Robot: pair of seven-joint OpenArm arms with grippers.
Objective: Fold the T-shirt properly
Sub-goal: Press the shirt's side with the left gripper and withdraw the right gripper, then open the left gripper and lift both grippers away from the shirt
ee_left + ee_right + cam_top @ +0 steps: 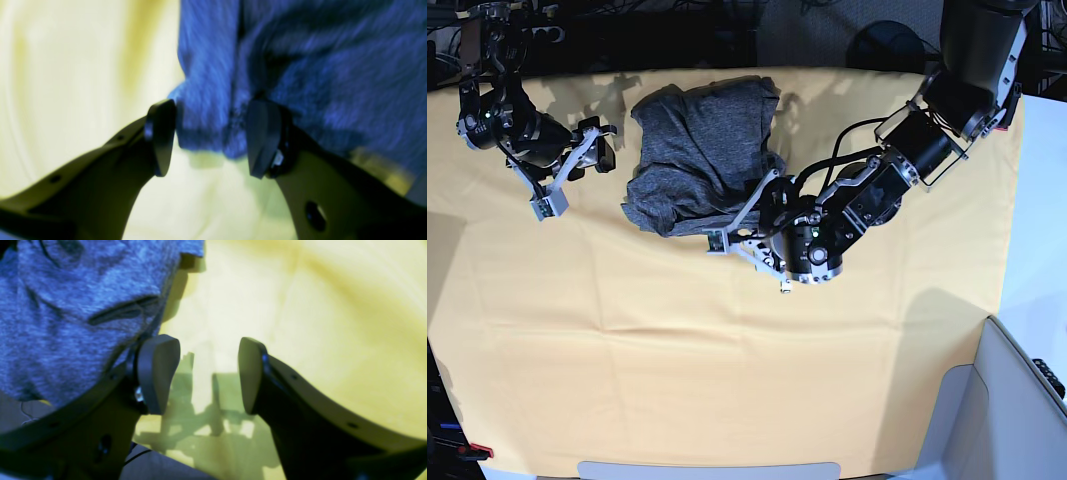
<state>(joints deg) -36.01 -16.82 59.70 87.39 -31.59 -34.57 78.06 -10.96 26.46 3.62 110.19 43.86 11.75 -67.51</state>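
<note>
The T-shirt (pixel 699 155), a crumpled grey heap, lies on the yellow tablecloth (pixel 727 360) toward its far edge. The left gripper (pixel 206 136) stands at the shirt's near edge, jaws part open, with a fold of fabric between its fingertips (pixel 263 136) but not pinched. The right gripper (pixel 206 373) is beside the shirt's other side, jaws apart over bare cloth, holding nothing.

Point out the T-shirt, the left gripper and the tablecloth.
T-shirt (pixel 699 150): base view, middle of the crumpled grey heap.
Left gripper (pixel 210 136): left wrist view, gap between its open fingertips, at the shirt's edge.
Tablecloth (pixel 727 370): base view, bare yellow-orange stretch below the shirt.
</note>
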